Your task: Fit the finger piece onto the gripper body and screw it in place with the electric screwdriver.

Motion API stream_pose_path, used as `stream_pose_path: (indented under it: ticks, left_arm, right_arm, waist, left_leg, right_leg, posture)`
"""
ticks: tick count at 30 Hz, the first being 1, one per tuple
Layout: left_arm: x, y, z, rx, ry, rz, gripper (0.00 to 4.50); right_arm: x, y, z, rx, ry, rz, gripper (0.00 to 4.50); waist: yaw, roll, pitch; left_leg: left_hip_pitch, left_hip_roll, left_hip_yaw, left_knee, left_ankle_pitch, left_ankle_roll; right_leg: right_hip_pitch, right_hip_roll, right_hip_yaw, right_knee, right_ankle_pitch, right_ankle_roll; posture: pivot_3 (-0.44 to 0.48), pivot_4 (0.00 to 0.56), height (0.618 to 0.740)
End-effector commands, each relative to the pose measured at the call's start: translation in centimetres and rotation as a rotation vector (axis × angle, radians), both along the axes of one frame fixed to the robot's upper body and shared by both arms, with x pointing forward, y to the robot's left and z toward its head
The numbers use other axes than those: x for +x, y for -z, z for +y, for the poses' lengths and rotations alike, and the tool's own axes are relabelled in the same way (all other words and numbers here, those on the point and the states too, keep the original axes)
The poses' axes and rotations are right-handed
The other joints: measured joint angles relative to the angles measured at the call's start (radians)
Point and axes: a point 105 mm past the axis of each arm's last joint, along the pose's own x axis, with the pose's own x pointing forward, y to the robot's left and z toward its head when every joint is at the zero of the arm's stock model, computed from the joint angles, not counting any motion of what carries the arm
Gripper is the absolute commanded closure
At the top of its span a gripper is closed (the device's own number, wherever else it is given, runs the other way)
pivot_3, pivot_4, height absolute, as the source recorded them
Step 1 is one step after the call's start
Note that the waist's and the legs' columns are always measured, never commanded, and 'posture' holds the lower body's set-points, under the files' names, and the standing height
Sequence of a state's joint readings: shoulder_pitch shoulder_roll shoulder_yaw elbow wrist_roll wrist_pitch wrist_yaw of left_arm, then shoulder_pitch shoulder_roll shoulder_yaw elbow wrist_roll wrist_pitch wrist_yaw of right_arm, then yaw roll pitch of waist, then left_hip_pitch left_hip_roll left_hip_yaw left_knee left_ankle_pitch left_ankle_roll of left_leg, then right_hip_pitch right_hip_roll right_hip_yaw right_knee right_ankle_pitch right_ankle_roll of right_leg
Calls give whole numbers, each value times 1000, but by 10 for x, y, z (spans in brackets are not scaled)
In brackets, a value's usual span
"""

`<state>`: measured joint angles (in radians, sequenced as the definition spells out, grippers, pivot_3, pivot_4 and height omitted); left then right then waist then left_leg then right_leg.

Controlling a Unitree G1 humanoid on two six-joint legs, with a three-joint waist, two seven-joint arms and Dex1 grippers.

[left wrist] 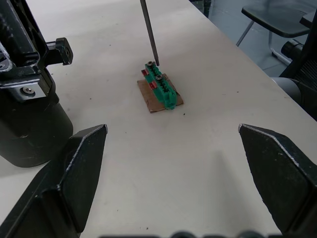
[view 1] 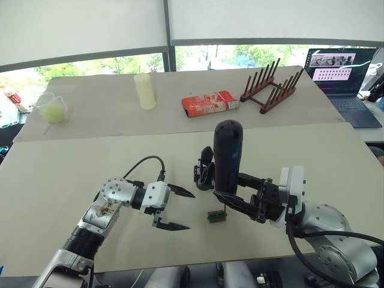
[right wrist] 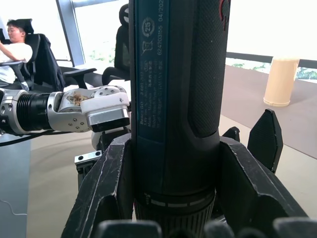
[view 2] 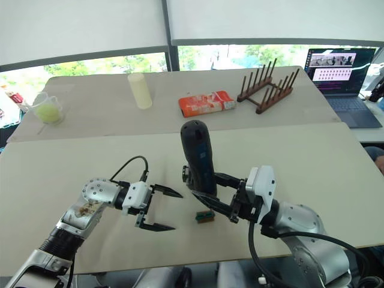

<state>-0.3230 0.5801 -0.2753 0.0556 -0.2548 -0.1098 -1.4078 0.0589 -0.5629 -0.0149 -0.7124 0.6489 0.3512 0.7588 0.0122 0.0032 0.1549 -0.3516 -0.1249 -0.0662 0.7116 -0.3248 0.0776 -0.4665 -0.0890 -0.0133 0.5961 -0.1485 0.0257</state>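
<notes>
Two grippers over the desk right now. The right gripper has its black fingers clamped around the electric screwdriver, gripping it low on the barrel so the thick black body stands nearly upright. In the left wrist view you can see the thin metal bit coming down onto one end of a small green block that sits on a brown square of card. The tip looks like it's touching or just about touching a screw head on top, can't say which.

The left gripper is spread wide with nothing between its fingers, hanging just above the desk on the robot's left of the green block and pointing toward it.

The gripper body stands on the desk right behind the screwdriver, just past the block; from the head camera the screwdriver hides part of it. Its round dark base shows big in the left wrist view, close beside the left gripper. I can't pick out the loose finger piece with any confidence.

Further back on the desk: a pale yellow cylinder, a red packet, a wooden rack, a clear cup with something yellow-green inside, and a laptop at the far right.
</notes>
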Motion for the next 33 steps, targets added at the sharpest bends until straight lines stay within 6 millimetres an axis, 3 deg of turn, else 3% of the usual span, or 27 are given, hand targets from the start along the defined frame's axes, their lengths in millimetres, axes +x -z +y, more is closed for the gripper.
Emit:
stream_pose_path:
  ticks: [1, 13, 33]
  left_arm:
    - [1, -5, -3, -11, 19, -38, 0]
    - [0, -4, -6, -18, 23, -31, 0]
    - [2, -1, -12, -15, -9, 12, 0]
  right_arm:
    - [-9, -11, 4, 20, -35, -47, 2605]
    - [-9, -27, 0, 42, -1, -108, 2605]
    - [-4, -23, 3, 39, 11, -111, 2605]
  waist:
    - [0, 0, 0]
    - [0, 0, 0]
    - [0, 0, 0]
  left_leg:
    - [0, 0, 0, 0, 0, 0]
    - [0, 0, 0, 0, 0, 0]
    - [0, 0, 0, 0, 0, 0]
  right_leg:
    - [0, 0, 0, 0, 0, 0]
    - [0, 0, 0, 0, 0, 0]
    - [0, 0, 0, 0, 0, 0]
  posture:
    - [0, 150, 740]
    - [0, 150, 740]
    - [0, 150, 740]
